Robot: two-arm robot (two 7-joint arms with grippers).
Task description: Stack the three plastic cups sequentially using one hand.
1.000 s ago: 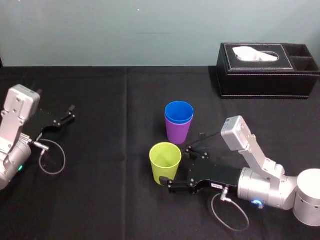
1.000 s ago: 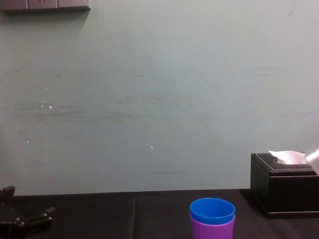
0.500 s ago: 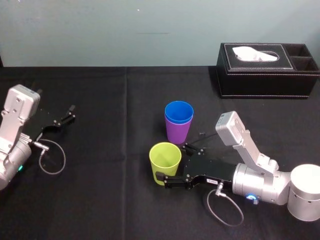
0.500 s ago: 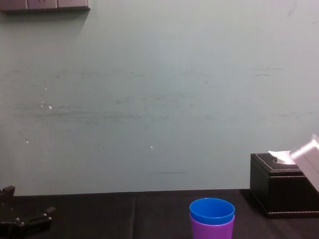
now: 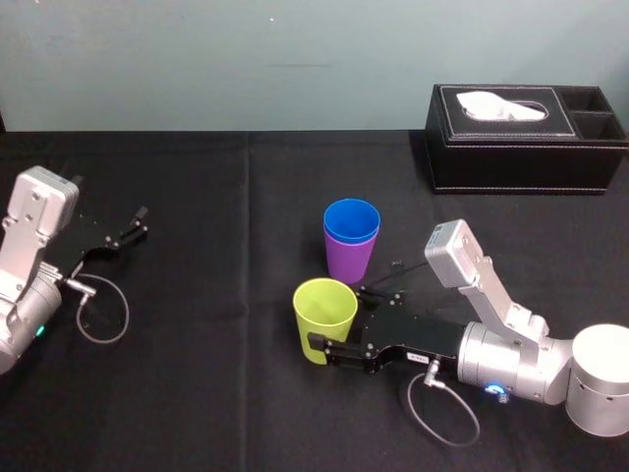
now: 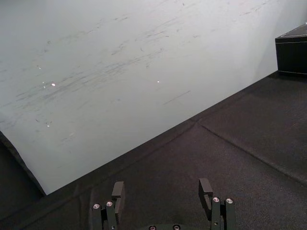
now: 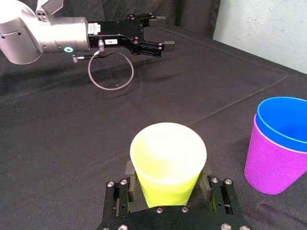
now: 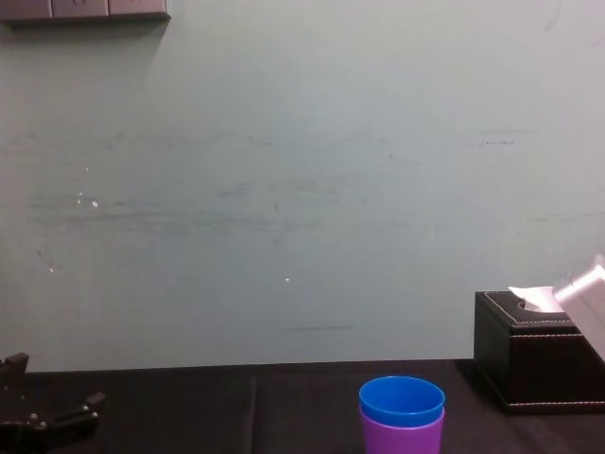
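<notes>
The yellow-green cup (image 5: 325, 313) stands upright on the black table, just in front of the other two. My right gripper (image 5: 339, 317) reaches in from the right and is closing on its lower part. In the right wrist view one finger stands at each side of that yellow-green cup (image 7: 168, 160), not yet held in the right gripper (image 7: 168, 177). Just behind, the blue cup (image 5: 352, 218) sits nested inside the purple cup (image 5: 350, 260); they also show as blue cup (image 8: 402, 400) in purple cup (image 8: 401, 437). My left gripper (image 5: 138, 224) rests open at the far left, holding nothing.
A black tissue box (image 5: 526, 138) with white tissue stands at the back right, also seen as tissue box (image 8: 534, 364). A cable loop (image 5: 103, 315) lies beside the left arm. Black cloth (image 5: 216, 393) covers the table; a pale wall runs behind.
My right gripper slid left until its fingers came around the yellow-green cup, then they began to close in on it. The cups and the left arm have stayed in place.
</notes>
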